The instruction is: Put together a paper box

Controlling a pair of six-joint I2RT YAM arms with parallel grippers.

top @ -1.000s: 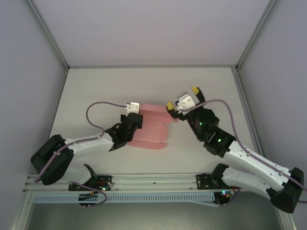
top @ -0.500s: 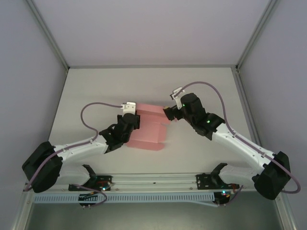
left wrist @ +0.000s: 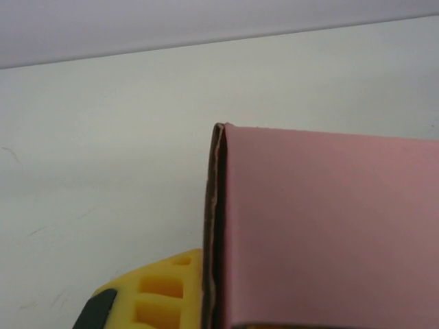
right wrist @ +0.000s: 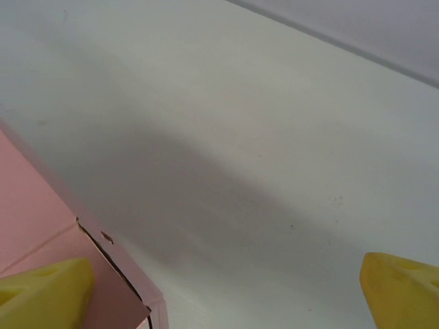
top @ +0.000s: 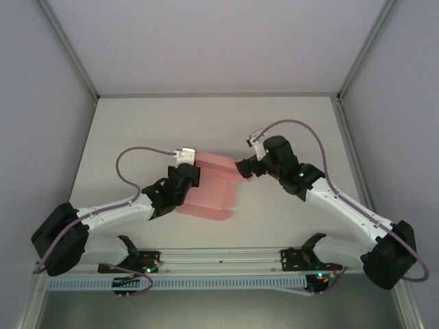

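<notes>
Lying part-folded on the table (top: 137,130), the pink paper box (top: 211,195) is pinched at its left edge by the left gripper (top: 191,178). The right gripper (top: 241,167) hovers wide-jawed at its right corner, probably about to fold a flap there.

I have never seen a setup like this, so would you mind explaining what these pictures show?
These are two robot arms bolted at the near edge of a white table. The overhead picture comes from a fixed camera above and behind them; the close-ups come from cameras on their wrists. On the table lies a pink paper box, partly folded. The left gripper is shut on its left edge, a yellow finger against the card. The right gripper stands open at the box's right corner, holding nothing.
</notes>
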